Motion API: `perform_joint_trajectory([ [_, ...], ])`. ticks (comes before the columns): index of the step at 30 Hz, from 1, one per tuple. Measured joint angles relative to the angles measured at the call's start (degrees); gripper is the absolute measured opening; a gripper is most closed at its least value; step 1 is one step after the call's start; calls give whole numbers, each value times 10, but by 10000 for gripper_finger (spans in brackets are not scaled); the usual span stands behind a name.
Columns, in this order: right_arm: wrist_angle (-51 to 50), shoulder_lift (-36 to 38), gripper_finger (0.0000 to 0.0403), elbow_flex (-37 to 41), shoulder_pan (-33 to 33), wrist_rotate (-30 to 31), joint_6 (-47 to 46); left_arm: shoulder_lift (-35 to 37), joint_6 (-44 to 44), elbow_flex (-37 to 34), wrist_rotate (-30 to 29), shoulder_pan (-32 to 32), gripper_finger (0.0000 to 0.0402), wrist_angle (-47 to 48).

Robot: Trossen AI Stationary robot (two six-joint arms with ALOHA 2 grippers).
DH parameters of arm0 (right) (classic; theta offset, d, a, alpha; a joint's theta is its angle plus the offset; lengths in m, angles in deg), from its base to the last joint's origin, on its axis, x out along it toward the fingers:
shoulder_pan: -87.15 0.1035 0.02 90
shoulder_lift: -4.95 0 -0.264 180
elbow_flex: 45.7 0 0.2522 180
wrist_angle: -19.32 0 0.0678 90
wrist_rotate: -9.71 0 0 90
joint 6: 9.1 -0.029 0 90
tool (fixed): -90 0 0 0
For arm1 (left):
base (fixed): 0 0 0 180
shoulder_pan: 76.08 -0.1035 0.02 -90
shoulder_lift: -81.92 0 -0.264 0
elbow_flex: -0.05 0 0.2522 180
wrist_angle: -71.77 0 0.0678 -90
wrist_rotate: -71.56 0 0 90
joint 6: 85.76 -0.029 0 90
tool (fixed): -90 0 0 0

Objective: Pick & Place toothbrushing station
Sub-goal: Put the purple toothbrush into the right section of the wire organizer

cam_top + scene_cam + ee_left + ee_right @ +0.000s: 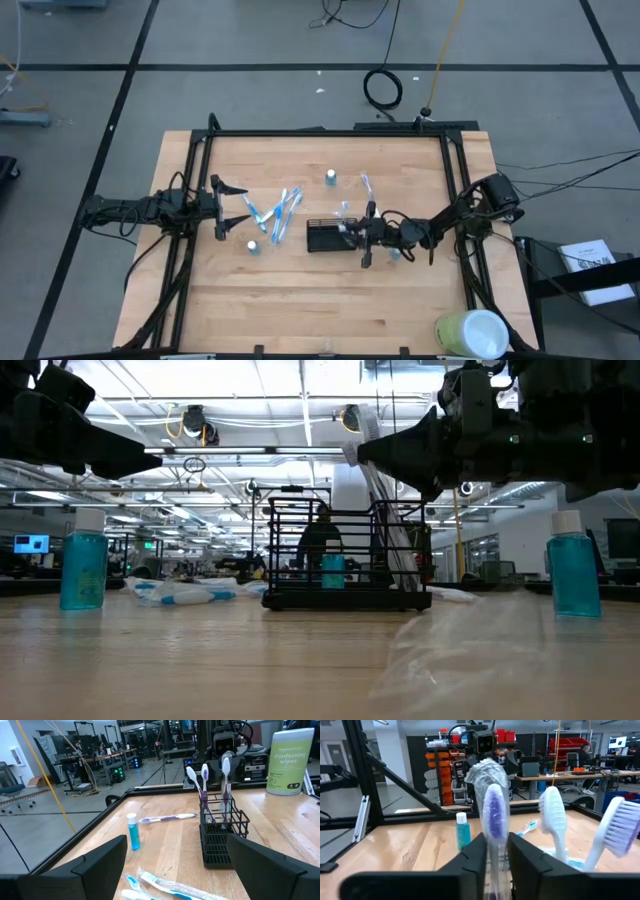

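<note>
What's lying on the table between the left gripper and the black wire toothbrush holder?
In the high view, a cluster of wrapped toothbrushes and a small blue bottle lie between the left gripper and the holder.

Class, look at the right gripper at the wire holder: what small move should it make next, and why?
Probably open the fingers fully and lift away. The right gripper sits at the wire holder, its fingers close around a purple toothbrush standing upright beside two others, so it seems placed.
</note>
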Motion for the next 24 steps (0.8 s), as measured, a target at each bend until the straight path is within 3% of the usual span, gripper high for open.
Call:
perform_joint_trajectory([
  [9,1,26,184,0,5,-1,12,0,0,0,0,0,351,0],
  [15,-30,86,230,0,21,1,64,0,0,0,0,0,351,0],
  [21,-206,207,244,0,7,85,69,0,0,0,0,0,351,0],
  [24,-314,268,243,0,-33,91,51,0,0,0,0,0,351,0],
])
